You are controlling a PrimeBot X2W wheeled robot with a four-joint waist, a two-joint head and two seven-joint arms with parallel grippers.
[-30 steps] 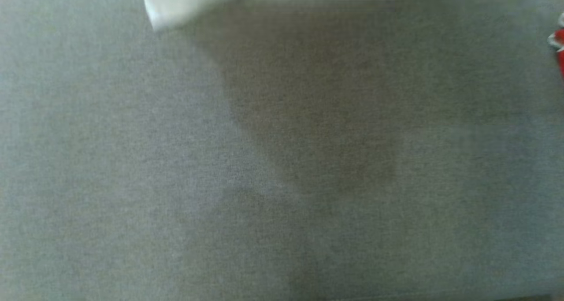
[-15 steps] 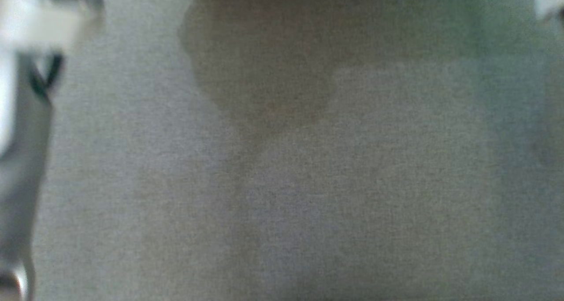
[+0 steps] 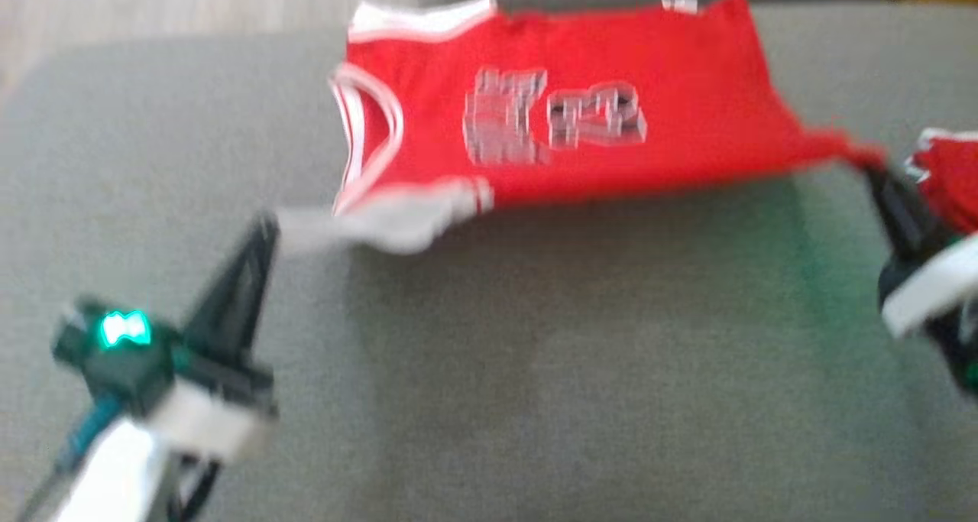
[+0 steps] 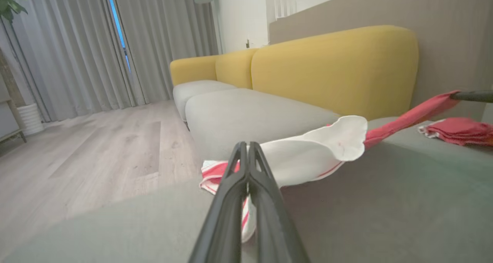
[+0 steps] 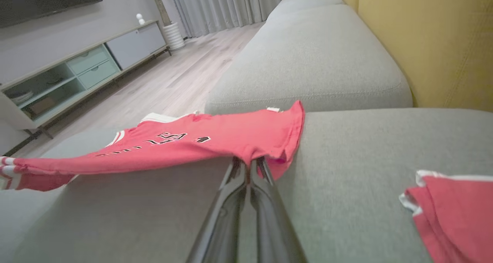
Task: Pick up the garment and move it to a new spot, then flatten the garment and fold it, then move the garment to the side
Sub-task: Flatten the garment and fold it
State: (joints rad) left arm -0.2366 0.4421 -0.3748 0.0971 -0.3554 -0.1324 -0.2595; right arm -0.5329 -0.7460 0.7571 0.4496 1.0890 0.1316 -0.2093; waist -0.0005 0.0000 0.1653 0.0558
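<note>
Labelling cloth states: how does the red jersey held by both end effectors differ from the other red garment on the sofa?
The red numbered jersey is stretched open, pinched by the left end effector and right end effector; the folded red garment lies compact on the grey sofa cushion, untouched. The jersey shows printed numerals; the folded garment shows none. Both are red with white trim.

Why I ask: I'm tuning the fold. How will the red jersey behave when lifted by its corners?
Probably floppy: pinched between the left gripper and right gripper, the red jersey curls and droops along its free edges. Likely light: two small pinches hold its near edge off the cushion.
</note>
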